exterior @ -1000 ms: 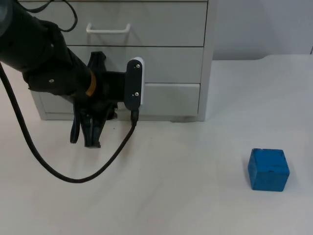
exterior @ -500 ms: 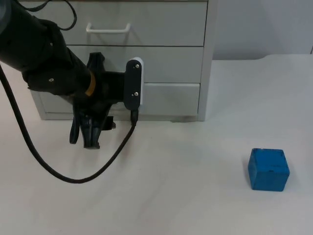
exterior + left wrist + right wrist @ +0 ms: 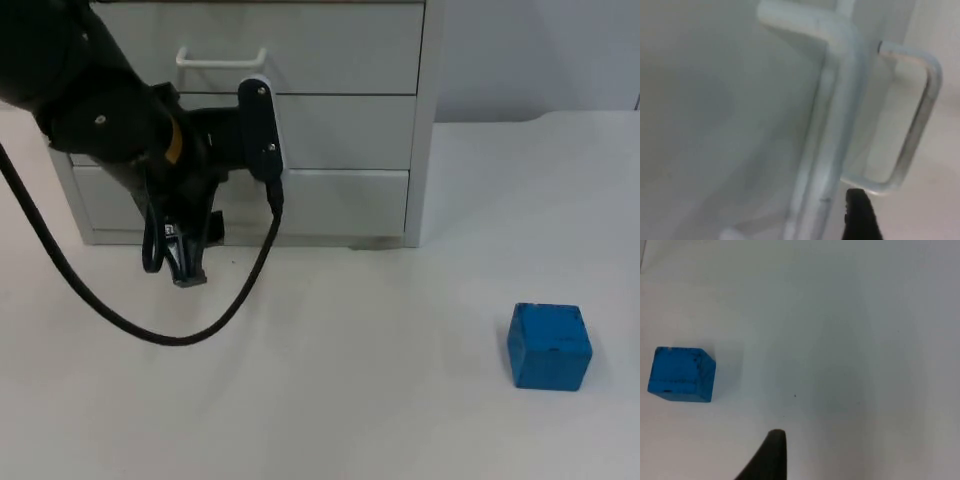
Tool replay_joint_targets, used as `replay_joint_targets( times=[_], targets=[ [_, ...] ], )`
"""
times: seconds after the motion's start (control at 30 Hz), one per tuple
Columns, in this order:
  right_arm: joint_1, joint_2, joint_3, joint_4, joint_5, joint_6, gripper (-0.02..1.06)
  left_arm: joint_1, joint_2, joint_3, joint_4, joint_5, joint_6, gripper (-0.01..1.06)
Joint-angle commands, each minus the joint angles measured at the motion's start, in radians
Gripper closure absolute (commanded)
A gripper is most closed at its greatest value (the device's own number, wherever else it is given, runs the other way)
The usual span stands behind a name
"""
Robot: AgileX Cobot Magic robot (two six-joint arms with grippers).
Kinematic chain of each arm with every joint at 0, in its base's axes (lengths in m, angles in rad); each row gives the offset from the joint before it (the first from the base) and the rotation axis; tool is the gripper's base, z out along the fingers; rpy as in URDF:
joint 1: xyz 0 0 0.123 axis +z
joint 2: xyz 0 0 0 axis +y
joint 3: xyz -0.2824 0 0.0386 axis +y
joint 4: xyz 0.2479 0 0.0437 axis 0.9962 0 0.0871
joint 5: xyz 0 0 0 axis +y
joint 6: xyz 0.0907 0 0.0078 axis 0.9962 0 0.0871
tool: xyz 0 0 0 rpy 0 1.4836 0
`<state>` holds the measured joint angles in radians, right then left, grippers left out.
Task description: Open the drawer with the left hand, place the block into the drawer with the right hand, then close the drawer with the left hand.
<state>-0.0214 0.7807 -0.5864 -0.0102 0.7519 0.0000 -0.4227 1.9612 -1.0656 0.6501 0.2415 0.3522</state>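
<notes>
Left hand point(image 3: 180, 258) moved closer to drawer point(image 3: 330, 203), grip state unclear, block point(image 3: 548, 346) well apart.

A plain white tabletop point(image 3: 380, 400) spreads before me under soft, even light. At its far edge a smooth grey partition wall point(image 3: 530, 55) closes off the room.

- White table top point(image 3: 380, 400): the supporting surface.
- Grey drawer cabinet point(image 3: 350, 120): stands at the table's far side.
- Blue block point(image 3: 548, 346): rests on the table, well apart from the cabinet.
</notes>
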Motion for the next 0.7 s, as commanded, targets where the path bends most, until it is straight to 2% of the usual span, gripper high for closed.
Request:
replay_joint_targets(
  times=[0.0,0.13,0.33,0.4,0.43,0.53,0.67],
  targets=[
    [-0.005,0.002,0.002,-0.004,-0.010,-0.006,-0.01,-0.018,-0.020,0.003,-0.022,0.039,-0.026,0.59],
    [-0.005,0.002,0.002,-0.005,-0.010,0.000,-0.01,-0.046,-0.053,0.048,-0.011,0.039,-0.026,0.66],
    [-0.005,0.002,0.002,-0.005,-0.010,0.000,-0.01,-0.079,-0.086,0.136,0.046,-0.026,-0.028,0.67],
    [-0.005,0.002,0.002,-0.003,-0.008,0.000,-0.01,-0.079,-0.086,0.179,0.073,-0.063,-0.027,0.78],
    [-0.005,0.002,0.002,-0.003,-0.008,0.000,-0.01,-0.079,-0.086,0.179,0.073,-0.063,-0.027,0.78],
    [-0.005,0.002,0.002,-0.003,-0.008,0.000,-0.01,-0.086,-0.086,0.232,0.076,-0.114,-0.050,1.03],
    [-0.005,0.002,0.002,0.003,-0.008,0.000,-0.01,-0.100,-0.086,0.246,0.076,-0.133,-0.092,1.05]
  ],
)
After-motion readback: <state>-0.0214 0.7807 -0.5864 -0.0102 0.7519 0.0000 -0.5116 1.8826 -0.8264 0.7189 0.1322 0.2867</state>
